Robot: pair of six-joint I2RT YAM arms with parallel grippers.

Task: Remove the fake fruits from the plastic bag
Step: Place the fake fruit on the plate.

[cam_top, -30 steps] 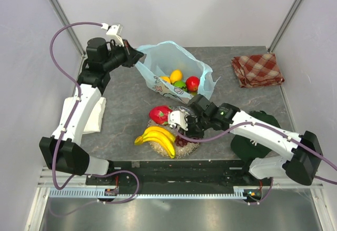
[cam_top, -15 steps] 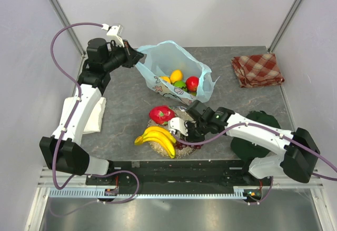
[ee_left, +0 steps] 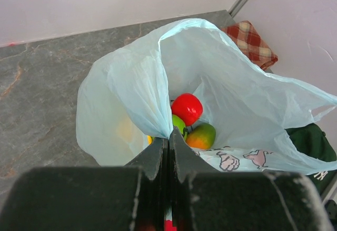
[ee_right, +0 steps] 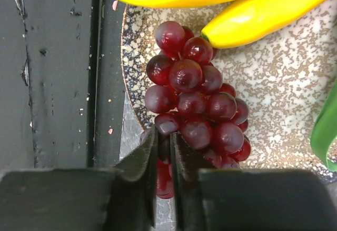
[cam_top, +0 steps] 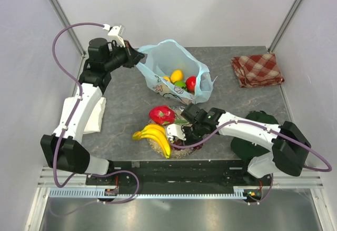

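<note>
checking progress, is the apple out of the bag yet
No, the apple sits inside the bag next to the mango.

Lab test cell (white walls [cam_top: 210, 10])

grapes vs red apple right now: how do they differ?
Place: grapes lie on the speckled plate, outside the plastic bag; red apple sits inside it.
Shape: grapes are a dark clustered bunch; red apple is one bright round piece.
Contact: right gripper fingers are opening over the grapes, not holding them; red apple is ungripped.
Both glossy, reddish.
</note>
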